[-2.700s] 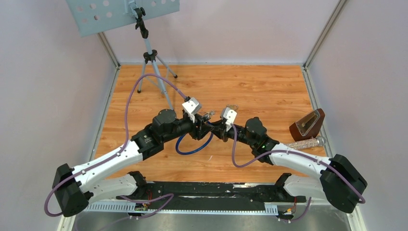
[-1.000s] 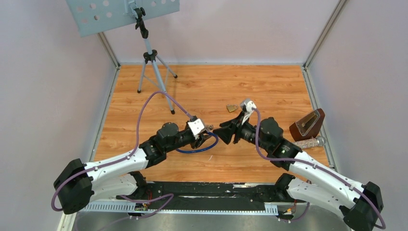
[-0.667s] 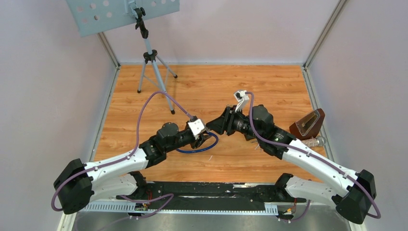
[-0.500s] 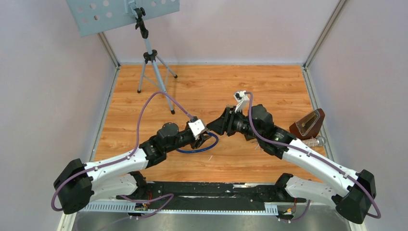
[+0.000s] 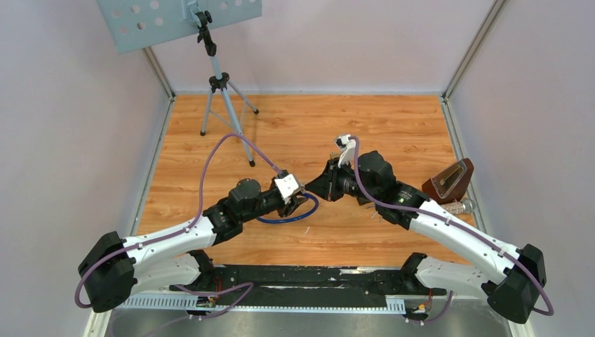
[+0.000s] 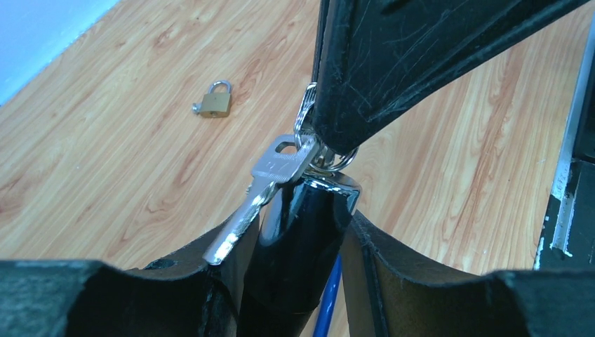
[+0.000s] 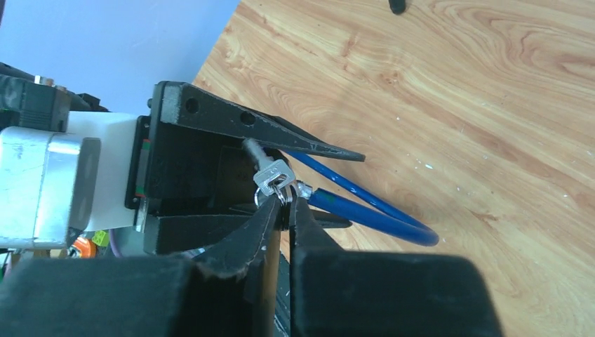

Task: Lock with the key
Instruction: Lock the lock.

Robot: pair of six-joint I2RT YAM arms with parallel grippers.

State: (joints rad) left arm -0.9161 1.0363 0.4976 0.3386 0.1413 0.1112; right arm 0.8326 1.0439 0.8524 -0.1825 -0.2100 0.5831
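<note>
The left hand (image 6: 291, 246) clamps the lock (image 6: 302, 210), its blue cable (image 7: 423, 235) looping off it. The right hand (image 7: 286, 205) pinches the key ring (image 6: 331, 160) at the lock's top, one key (image 6: 263, 189) dangling beside. This is likely the turning step, and next it needs a firm twist.

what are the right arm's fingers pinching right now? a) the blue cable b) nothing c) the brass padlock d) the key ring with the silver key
d: the right arm's fingers are shut on the key ring carrying the silver key, while the brass padlock lies apart on the table.
</note>
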